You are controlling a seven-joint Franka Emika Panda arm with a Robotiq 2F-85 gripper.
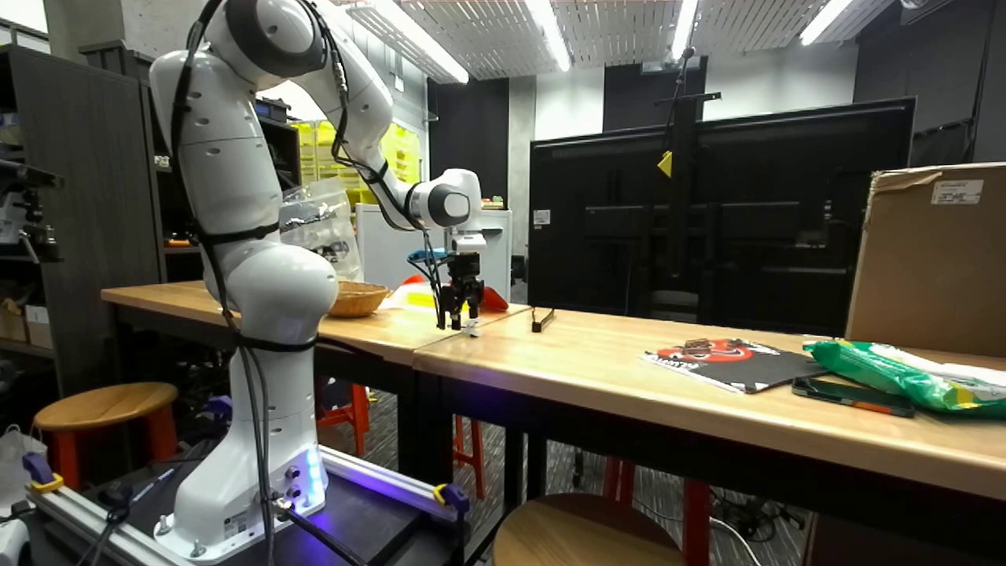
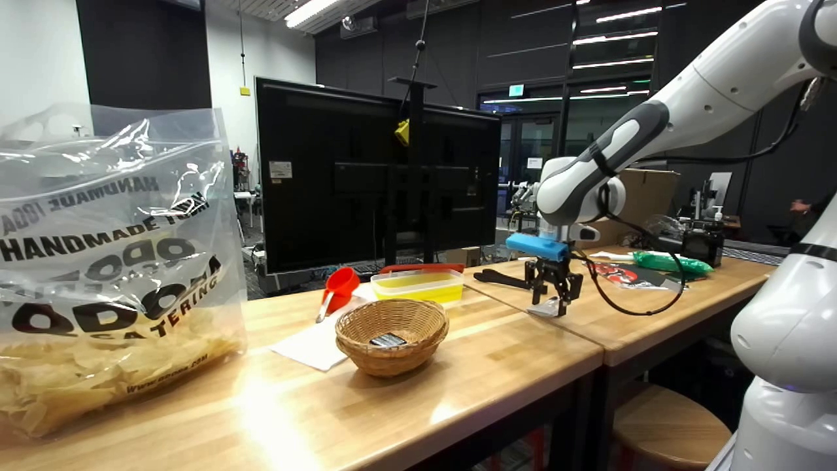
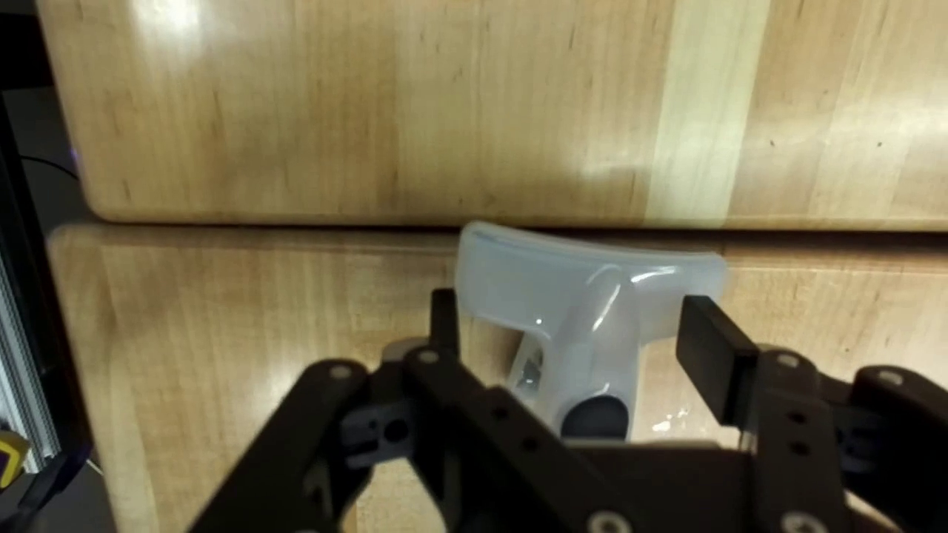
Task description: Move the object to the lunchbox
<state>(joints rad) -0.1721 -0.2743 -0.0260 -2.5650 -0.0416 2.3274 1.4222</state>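
Gripper (image 3: 572,326): held its fingers (image 3: 711,355) apart.
Translucent T-shaped tool (image 3: 518,274): lay on the table (image 3: 244,311), its stem (image 3: 596,355) between the fingers.
Stem: probably needed centring, then square closure before lifting.
Lunchbox (image 2: 431,292): stood well apart from the tool.

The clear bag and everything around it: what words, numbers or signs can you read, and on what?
"HANDMADE TO", then creased: clear bag.
"QDOBA": clear bag.
"CATERING", crumpled: clear bag.
"WWW.QDOBA.COM": clear bag.
"HANDMADE", mirrored, with other partial mirrored letters: clear bag.
Too small or blurred: cardboard box label, black panel label, robot base label, lettering on the black-and-red sheet, green sign, door paper.
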